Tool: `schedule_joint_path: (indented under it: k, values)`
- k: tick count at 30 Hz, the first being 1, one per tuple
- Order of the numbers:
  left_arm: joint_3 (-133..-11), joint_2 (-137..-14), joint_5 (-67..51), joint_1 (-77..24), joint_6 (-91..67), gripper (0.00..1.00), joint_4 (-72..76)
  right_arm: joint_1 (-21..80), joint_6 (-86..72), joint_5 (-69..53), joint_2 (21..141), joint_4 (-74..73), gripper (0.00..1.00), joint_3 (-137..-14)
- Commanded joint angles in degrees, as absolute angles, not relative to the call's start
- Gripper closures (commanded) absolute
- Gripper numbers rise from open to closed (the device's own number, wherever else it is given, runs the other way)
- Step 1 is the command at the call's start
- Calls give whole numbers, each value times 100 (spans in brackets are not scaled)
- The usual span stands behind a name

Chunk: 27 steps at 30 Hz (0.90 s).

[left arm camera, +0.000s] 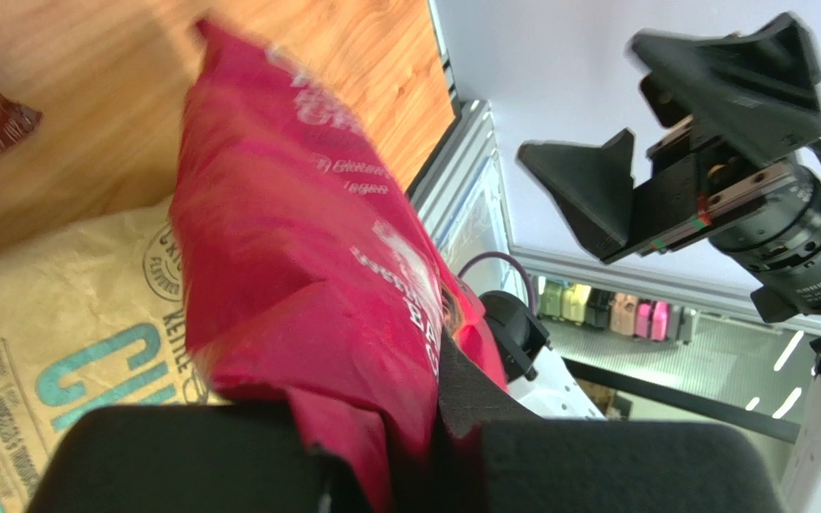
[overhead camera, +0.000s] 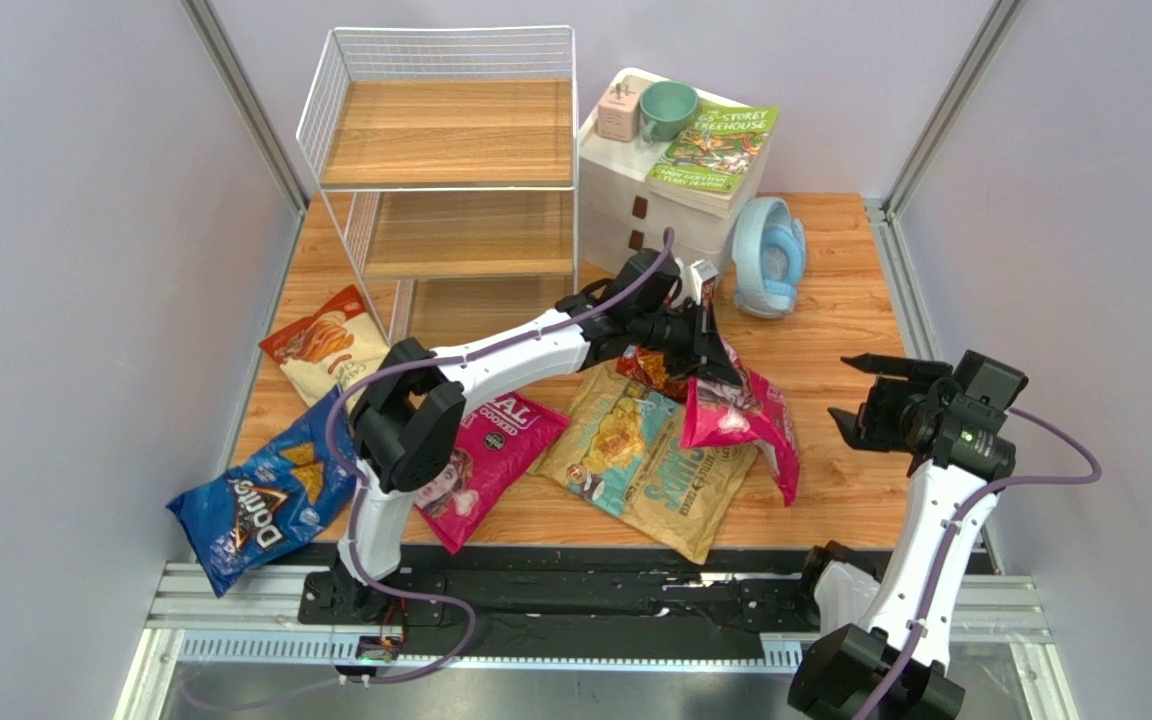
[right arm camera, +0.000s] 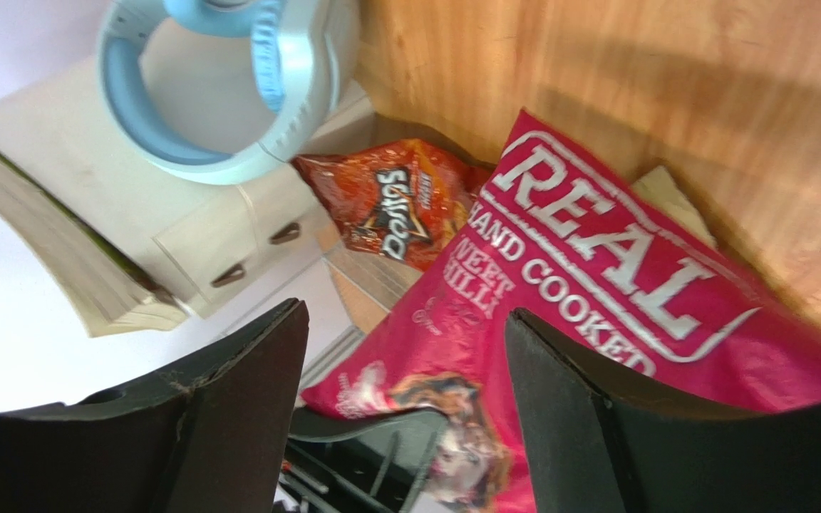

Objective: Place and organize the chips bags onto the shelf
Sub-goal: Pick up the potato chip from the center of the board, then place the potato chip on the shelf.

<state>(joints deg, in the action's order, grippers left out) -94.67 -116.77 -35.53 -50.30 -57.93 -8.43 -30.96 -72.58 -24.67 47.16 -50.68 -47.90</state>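
The magenta chips bag (overhead camera: 748, 423) sits mid-frame, one end pinched between the left fingers (overhead camera: 711, 354), over the tan-and-teal bag (overhead camera: 642, 458) on the tabletop (overhead camera: 838, 315). The right fingers (overhead camera: 860, 365) stand spread at the right, apart from it. The shelf (overhead camera: 447, 135) stands upper left.

Magenta chips bag (overhead camera: 740, 413): glossy crinkled foil. Tan-and-teal bag (overhead camera: 642, 450): matt, paper-like face. Blue Doritos bag (overhead camera: 259, 503): shiny, creased. Table (overhead camera: 856, 293): light wood, smooth, grain visible. Shelf (overhead camera: 440, 53): white-coated wire frame, pale wood tiers. Drawer unit (overhead camera: 642, 210): smooth white plastic. Right tool (right arm camera: 406, 321): matt black plastic, scuffed edges.
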Motion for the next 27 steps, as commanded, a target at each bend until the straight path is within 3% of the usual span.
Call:
schedule_joint_path:
  k: [1, 5, 16, 21, 27]
  values:
    - [-9913, -11294, -3805, -4878, -5239, 100, -965, -3146, -6662, -2576, 4667, -5643, 27, -5098]
    - [-9695, -10777, -3727, -4843, -4914, 100, -1177, -3199, -6785, -2435, 4860, -5292, 27, -4949]
    - [-6822, -7499, -3464, -3886, -5097, 100, -676, -3164, -7416, -2557, 5079, -4071, 29, -4343]
    - [-6487, -6173, -2831, -3402, -4808, 100, -1572, -3112, -7559, -2646, 5483, -3315, 29, -4279]
    - [-6810, -5407, -2058, -2839, -4597, 100, -2477, -3006, -7270, -2329, 6186, -3384, 28, -4833]
